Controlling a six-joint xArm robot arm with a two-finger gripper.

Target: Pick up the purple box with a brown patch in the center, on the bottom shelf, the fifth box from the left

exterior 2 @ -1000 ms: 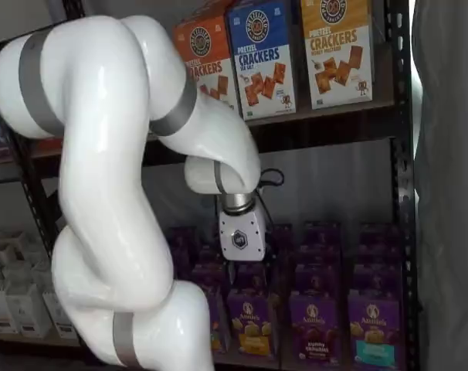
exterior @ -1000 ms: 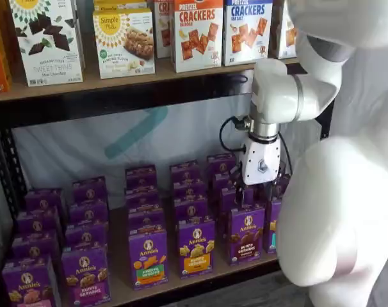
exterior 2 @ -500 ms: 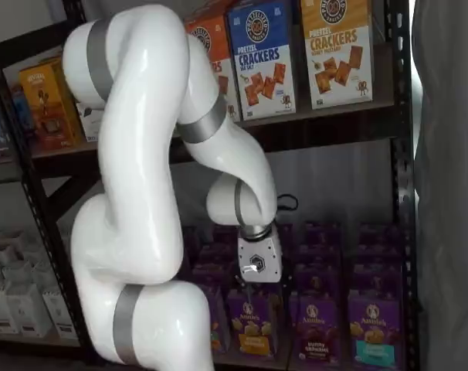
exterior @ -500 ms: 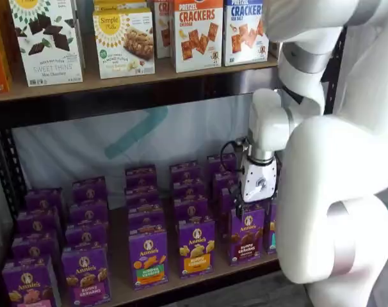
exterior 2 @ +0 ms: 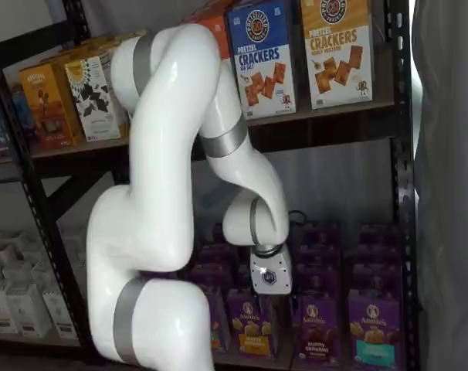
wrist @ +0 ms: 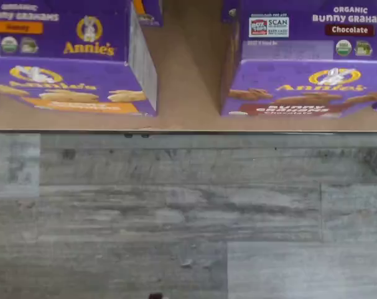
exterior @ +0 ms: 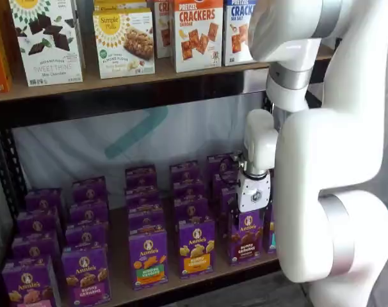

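Observation:
The purple box (exterior: 246, 238) with the dark brown "Bunny Grahams" band stands upright in the front row of the bottom shelf (exterior: 119, 286). It shows in both shelf views (exterior 2: 315, 330). In the wrist view it is the carton marked "Chocolate" (wrist: 307, 62), seen from above and in front. My gripper (exterior: 244, 216) hangs just above and slightly in front of this box, its white body in line with the gap left of it. In a shelf view the gripper (exterior 2: 273, 304) sits low, beside the box's upper left. The black fingers blend into the dark cartons, so no gap can be made out.
An orange-banded purple carton (exterior: 196, 246) stands left of the purple box, also in the wrist view (wrist: 64, 56). A teal-banded carton (exterior 2: 371, 332) stands to its right. More purple cartons fill the rows behind. Cracker boxes (exterior: 197, 32) stand on the upper board. Grey plank floor (wrist: 188, 212) lies below.
The arm has folded down and the gripper has dropped from well above the purple cartons to just over the front row, close to the brown-banded box.

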